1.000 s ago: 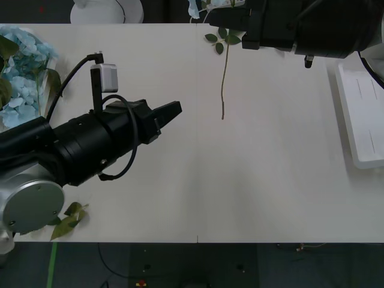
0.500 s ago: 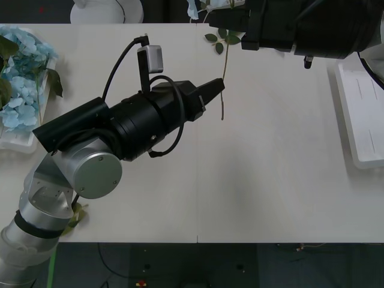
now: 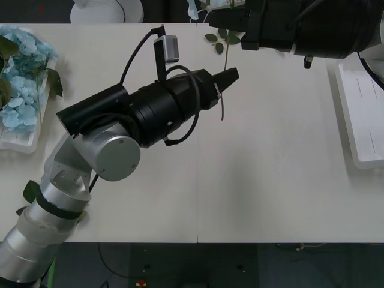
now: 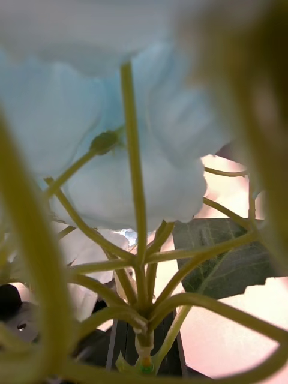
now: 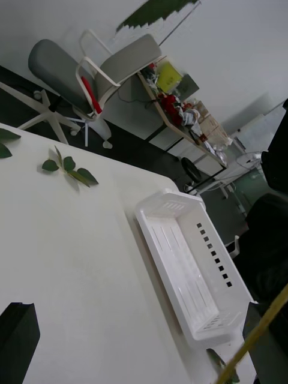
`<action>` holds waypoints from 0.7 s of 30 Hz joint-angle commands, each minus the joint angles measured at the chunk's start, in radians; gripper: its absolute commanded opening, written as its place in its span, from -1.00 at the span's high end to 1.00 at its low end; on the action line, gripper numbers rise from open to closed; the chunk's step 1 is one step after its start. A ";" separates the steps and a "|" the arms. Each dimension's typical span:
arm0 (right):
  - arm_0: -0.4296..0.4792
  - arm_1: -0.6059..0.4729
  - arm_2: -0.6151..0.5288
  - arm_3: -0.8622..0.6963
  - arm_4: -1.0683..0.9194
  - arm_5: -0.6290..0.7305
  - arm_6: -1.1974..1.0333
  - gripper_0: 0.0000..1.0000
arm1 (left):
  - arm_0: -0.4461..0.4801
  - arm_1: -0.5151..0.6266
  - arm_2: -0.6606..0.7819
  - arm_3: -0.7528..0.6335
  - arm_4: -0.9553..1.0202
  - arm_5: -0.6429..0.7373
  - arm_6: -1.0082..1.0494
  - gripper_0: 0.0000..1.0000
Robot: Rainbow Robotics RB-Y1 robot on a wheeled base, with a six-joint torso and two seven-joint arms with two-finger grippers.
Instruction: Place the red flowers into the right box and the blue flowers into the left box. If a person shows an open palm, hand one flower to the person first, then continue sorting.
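White table (image 3: pixel 270 180) — two boxes, left box (image 3: pixel 18 143) holding blue flowers (image 3: pixel 21 78)

Your left arm (image 3: pixel 120 126) runs from ribbed silver-grey joint housings with a round silver cap into a fat matte-black forearm, wrapped by looping black cables. You'll see a small grey camera block (image 3: pixel 170 48) on a black bracket above its wrist. Your right arm (image 3: pixel 312 24) is a thick black cylinder with dark cabling.
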 commanded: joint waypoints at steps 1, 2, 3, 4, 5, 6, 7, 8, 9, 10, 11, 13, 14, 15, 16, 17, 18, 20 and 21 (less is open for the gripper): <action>-0.045 0.016 0.002 -0.021 0.008 -0.014 -0.033 1.00 | -0.087 -0.053 -0.049 0.036 0.001 -0.017 0.058 -1.00; -0.045 0.016 0.003 -0.021 0.008 -0.014 -0.033 1.00 | -0.094 -0.058 -0.052 0.047 0.006 -0.020 0.059 -1.00; -0.045 0.016 0.005 -0.021 0.009 -0.016 -0.033 1.00 | -0.102 -0.064 -0.060 0.056 0.004 -0.025 0.059 -1.00; -0.045 0.016 0.005 -0.021 0.009 -0.017 -0.033 1.00 | -0.108 -0.071 -0.068 0.070 0.003 -0.037 0.059 -1.00; -0.045 0.016 0.003 -0.021 0.009 -0.017 -0.033 1.00 | -0.113 -0.076 -0.077 0.079 0.001 -0.052 0.058 -1.00; -0.045 0.016 0.005 -0.021 0.009 -0.017 -0.033 1.00 | -0.116 -0.081 -0.087 0.088 -0.002 -0.071 0.058 -1.00; -0.045 0.016 0.003 -0.021 0.009 -0.017 -0.033 1.00 | -0.117 -0.082 -0.095 0.098 -0.003 -0.091 0.058 -1.00; -0.045 0.016 0.005 -0.021 0.009 -0.017 -0.034 1.00 | -0.120 -0.085 -0.104 0.105 -0.007 -0.108 0.055 -1.00; -0.045 0.016 0.005 -0.021 0.009 -0.017 -0.033 1.00 | -0.122 -0.085 -0.114 0.111 -0.010 -0.124 0.051 -1.00; -0.045 0.016 0.003 -0.021 0.009 -0.017 -0.033 1.00 | -0.122 -0.085 -0.120 0.113 -0.014 -0.141 0.048 -0.47; -0.045 0.016 0.003 -0.021 0.009 -0.017 -0.033 1.00 | -0.122 -0.085 -0.123 0.113 -0.019 -0.144 0.045 0.45; -0.045 0.016 0.005 -0.021 0.011 -0.017 -0.033 1.00 | -0.122 -0.085 -0.123 0.113 -0.020 -0.144 0.045 1.00; -0.045 0.016 0.003 -0.021 0.012 -0.017 -0.033 1.00 | -0.122 -0.084 -0.124 0.113 -0.022 -0.144 0.042 1.00; -0.045 0.016 0.005 -0.021 0.012 -0.017 -0.033 1.00 | -0.122 -0.085 -0.123 0.113 -0.026 -0.146 0.041 1.00; -0.045 0.016 0.005 -0.021 0.011 -0.017 -0.033 1.00 | -0.124 -0.084 -0.123 0.113 -0.028 -0.146 0.038 1.00; -0.045 0.018 0.005 -0.021 0.012 -0.017 -0.033 1.00 | -0.122 -0.084 -0.124 0.113 -0.033 -0.146 0.036 1.00; -0.045 0.016 0.003 -0.021 0.012 -0.017 -0.033 1.00 | -0.124 -0.084 -0.124 0.113 -0.036 -0.146 0.035 1.00; -0.045 0.016 0.003 -0.021 0.012 -0.019 -0.033 1.00 | -0.124 -0.084 -0.123 0.113 -0.042 -0.146 0.030 1.00; -0.045 0.016 0.005 -0.021 0.012 -0.017 -0.033 1.00 | -0.124 -0.084 -0.123 0.114 -0.045 -0.146 0.028 1.00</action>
